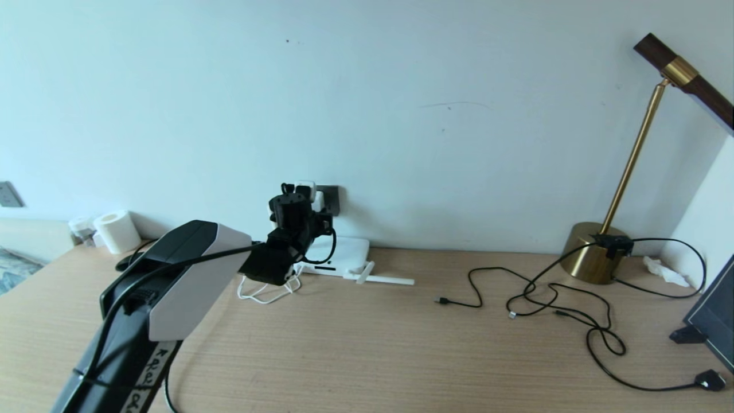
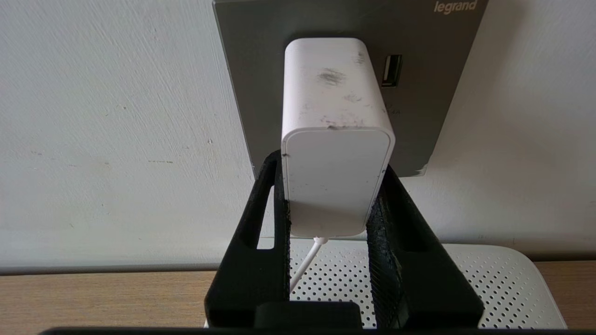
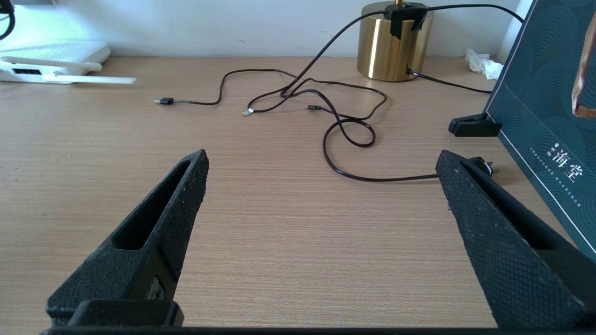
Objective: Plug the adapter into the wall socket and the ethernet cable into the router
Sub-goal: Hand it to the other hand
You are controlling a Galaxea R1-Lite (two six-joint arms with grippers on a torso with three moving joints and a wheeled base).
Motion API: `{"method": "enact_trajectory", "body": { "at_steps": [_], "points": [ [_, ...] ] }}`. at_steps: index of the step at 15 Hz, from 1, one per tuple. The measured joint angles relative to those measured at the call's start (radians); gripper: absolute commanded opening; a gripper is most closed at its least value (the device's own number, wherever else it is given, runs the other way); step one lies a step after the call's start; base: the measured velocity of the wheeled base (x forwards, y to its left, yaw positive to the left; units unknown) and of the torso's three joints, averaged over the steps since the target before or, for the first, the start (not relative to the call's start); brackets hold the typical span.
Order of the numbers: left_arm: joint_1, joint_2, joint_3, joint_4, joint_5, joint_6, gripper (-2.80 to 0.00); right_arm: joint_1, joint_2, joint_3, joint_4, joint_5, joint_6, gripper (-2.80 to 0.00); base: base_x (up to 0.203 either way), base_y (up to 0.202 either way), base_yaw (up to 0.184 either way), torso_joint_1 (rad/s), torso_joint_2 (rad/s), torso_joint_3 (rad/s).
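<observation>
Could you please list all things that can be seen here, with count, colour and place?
adapter: one, white, against the wall socket
wall socket: one, dark grey, on the wall above the router
router: one, white, on the desk by the wall
thin cords: several, black, tangled at desk right
lamp: one, brass, far right
toilet roll: one, white, far left
left gripper: shut on adapter
right gripper: open, above the desk

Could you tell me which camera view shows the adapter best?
The left wrist view: the adapter fills the centre, against the wall socket. In the head view it is mostly hidden behind the left gripper. The right wrist view misses it.
</observation>
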State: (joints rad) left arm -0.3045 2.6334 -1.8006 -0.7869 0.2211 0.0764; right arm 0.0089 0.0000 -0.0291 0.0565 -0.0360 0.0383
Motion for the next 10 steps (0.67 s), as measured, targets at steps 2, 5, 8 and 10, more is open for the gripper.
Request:
{"method": "enact_trajectory", "body": {
  "at_steps": [2, 5, 8, 10],
  "points": [
    [0.000, -0.002, 0.002, 0.005, 0.000, 0.000, -2.80, 0.000, 0.000, 0.000, 0.000, 0.000, 0.000, 0.00, 0.000, 0.000, 0.000, 0.000, 0.00, 0.000],
    [-0.001, -0.005, 0.009, 0.003, 0.001, 0.000, -2.80, 0.000, 0.000, 0.000, 0.000, -0.001, 0.000, 0.00, 0.000, 0.000, 0.000, 0.000, 0.00, 0.000],
    [-0.002, -0.004, 0.016, -0.001, 0.001, -0.001, -2.80, 0.000, 0.000, 0.000, 0.000, 0.000, 0.000, 0.00, 0.000, 0.000, 0.000, 0.000, 0.00, 0.000],
    [-0.001, -0.004, 0.010, 0.005, 0.002, 0.000, -2.80, 0.000, 0.000, 0.000, 0.000, -0.001, 0.000, 0.00, 0.000, 0.000, 0.000, 0.000, 0.00, 0.000]
  ]
}}
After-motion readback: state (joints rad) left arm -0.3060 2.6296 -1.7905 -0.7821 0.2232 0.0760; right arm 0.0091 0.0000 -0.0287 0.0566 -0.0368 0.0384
